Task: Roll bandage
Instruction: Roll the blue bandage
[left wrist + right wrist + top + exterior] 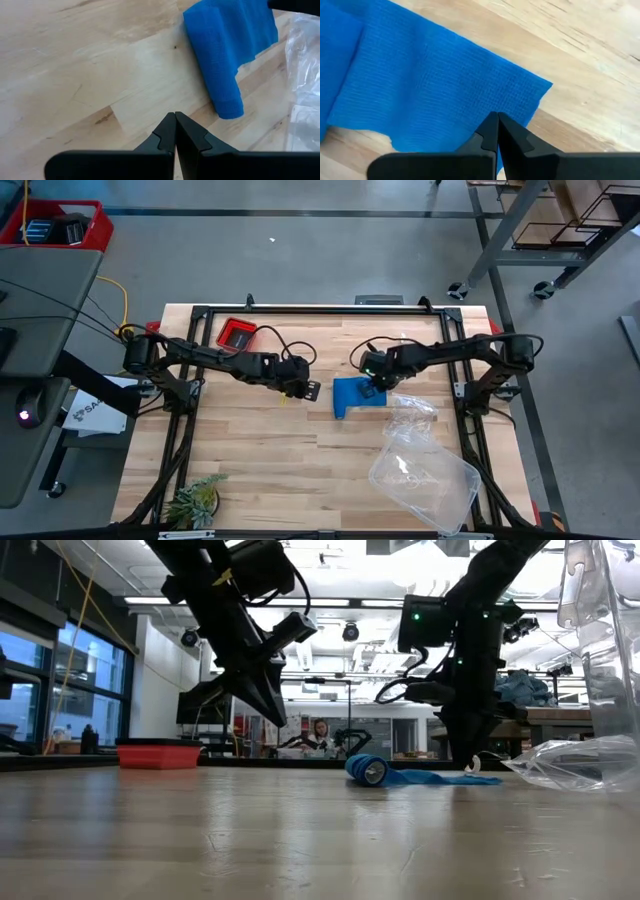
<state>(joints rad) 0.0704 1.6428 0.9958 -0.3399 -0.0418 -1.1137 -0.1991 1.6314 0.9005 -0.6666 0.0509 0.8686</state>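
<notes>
Mid-tabletop point(250, 450): bright blue stretchy fabric bandage point(356, 394) lies partly rolled, stubby roll at one end, flat tail toward the clear plastic bag point(420, 465). Right hand point(497, 131) pinched shut, empty, tips pressing down on the flat tail's end. Left hand point(175, 131) shut, empty, hovering just beside the roll. Rolling looks half done. Next: left nudges the roll along the tail while right anchors it.

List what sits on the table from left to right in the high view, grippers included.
Red tray → left gripper → bandage → clear plastic bag. The right gripper overlaps the bandage, so I leave it out.
</notes>
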